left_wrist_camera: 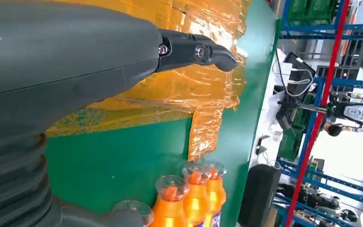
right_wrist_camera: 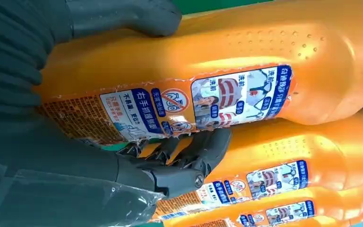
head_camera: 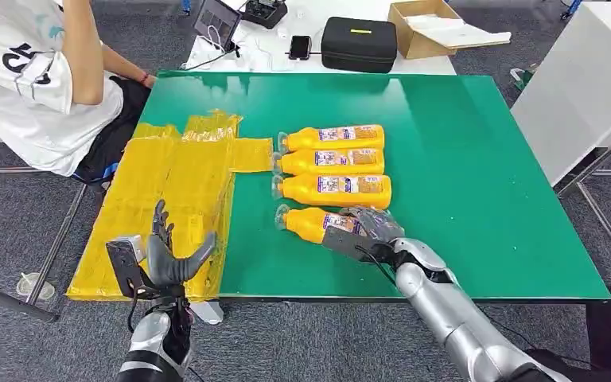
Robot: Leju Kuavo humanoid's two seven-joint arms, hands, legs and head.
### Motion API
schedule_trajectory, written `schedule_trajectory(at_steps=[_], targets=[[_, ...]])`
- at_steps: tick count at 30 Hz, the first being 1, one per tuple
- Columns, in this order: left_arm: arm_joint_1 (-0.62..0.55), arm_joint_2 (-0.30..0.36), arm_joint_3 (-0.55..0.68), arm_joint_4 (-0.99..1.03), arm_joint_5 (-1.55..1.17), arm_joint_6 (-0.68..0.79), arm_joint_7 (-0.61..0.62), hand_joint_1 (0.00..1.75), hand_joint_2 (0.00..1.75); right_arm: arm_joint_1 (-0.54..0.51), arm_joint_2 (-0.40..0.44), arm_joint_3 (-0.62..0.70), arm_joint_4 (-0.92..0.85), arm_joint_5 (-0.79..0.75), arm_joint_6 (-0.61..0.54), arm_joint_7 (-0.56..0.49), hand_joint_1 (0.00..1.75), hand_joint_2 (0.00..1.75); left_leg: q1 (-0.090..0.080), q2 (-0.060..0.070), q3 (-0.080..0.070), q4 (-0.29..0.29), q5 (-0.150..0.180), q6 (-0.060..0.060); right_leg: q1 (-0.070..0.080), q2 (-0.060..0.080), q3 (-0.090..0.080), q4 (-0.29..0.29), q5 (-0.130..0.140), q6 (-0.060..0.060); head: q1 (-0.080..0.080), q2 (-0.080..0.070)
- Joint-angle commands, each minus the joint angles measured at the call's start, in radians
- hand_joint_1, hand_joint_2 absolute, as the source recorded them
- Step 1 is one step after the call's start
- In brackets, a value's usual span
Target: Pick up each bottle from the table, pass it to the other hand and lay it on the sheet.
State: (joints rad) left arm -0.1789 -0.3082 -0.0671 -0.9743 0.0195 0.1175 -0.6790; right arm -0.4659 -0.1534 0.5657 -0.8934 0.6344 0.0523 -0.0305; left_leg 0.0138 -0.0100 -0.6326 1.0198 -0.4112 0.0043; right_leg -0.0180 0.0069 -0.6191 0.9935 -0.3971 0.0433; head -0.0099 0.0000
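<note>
Orange plastic bottles with clear caps and blue-and-white labels are lying side by side in a row of four on the green bench (head_camera: 477,159). All of them are pointing their caps toward the crinkly yellow plastic sheet (head_camera: 167,199), which is lying flat over the left part of the bench and hanging a little past its near edge.

The robot's right hand (head_camera: 363,231) is reaching in from the near side and wrapping around the nearest orange bottle (head_camera: 310,224) at its label end. In the right wrist view the thick grey thumb is pressing on one side of this bottle (right_wrist_camera: 246,52) and the dark fingers (right_wrist_camera: 189,158) are curling under the other side, so the hand is holding it. The bottle is looking as if it is lying on the bench, just beside the next bottle (head_camera: 332,189) in the row.

The robot's left hand (head_camera: 171,253) is hovering near the close edge of the yellow sheet with its fingers spread apart and nothing in it. In the left wrist view a dark finger (left_wrist_camera: 194,51) is sticking out over the sheet (left_wrist_camera: 179,85), and the bottle caps (left_wrist_camera: 189,184) are showing close together.

A person in a white shirt (head_camera: 24,79) is sitting at the far left corner of the bench. A black case (head_camera: 358,44), a phone (head_camera: 299,46) and an open cardboard box (head_camera: 418,28) are sitting on a white table behind the bench.
</note>
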Motion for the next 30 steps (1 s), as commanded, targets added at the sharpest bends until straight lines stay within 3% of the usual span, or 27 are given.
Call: schedule_trajectory(at_steps=[1,8,16,24,27,30], targets=[[-0.053,0.011,0.002,0.088,0.014,-0.006,0.006,0.0,1.75,0.065,-0.045,0.057,0.046,-0.01,0.037,0.009,1.75,1.75,0.001,-0.003,0.003,-0.001,0.0,0.0,0.001,-0.004,0.004,-0.002,-0.001,-0.001,0.0,0.0],[-0.029,0.008,0.002,0.034,0.035,0.0,-0.003,0.0,1.75,0.185,0.061,-0.101,-0.149,-0.077,-0.18,-0.107,1.75,1.75,0.002,-0.003,0.004,-0.002,0.0,0.0,0.002,-0.004,0.006,-0.003,-0.001,-0.003,0.0,0.0],[-0.017,0.005,-0.042,-0.057,0.128,-0.025,0.035,0.0,1.75,0.288,0.195,-0.257,-0.431,-0.164,-0.429,-0.449,1.75,1.75,0.0,0.001,-0.004,0.0,-0.001,-0.001,0.0,0.0,-0.004,0.002,-0.001,-0.002,0.0,0.0],[-0.01,0.023,-0.125,-0.141,0.265,-0.129,0.12,0.0,1.75,0.33,0.255,-0.345,-0.498,-0.19,-0.603,-0.582,1.75,1.75,0.001,0.0,-0.004,0.001,-0.003,0.0,0.002,-0.002,-0.002,0.001,-0.003,-0.002,0.0,0.0],[-0.01,0.037,-0.147,-0.153,0.262,-0.115,0.131,0.0,1.75,0.345,0.262,-0.373,-0.453,-0.123,-0.686,-0.604,1.75,1.75,0.0,-0.001,-0.006,-0.001,-0.001,-0.001,0.001,-0.002,-0.005,0.0,-0.001,-0.002,0.0,0.0],[-0.017,0.061,-0.175,-0.147,0.313,-0.219,0.179,0.0,1.75,0.357,0.286,-0.373,-0.383,-0.169,-0.658,-0.646,1.75,1.75,0.0,0.0,-0.005,-0.001,-0.002,-0.001,0.001,-0.001,-0.004,-0.001,-0.001,-0.002,0.0,0.0]])
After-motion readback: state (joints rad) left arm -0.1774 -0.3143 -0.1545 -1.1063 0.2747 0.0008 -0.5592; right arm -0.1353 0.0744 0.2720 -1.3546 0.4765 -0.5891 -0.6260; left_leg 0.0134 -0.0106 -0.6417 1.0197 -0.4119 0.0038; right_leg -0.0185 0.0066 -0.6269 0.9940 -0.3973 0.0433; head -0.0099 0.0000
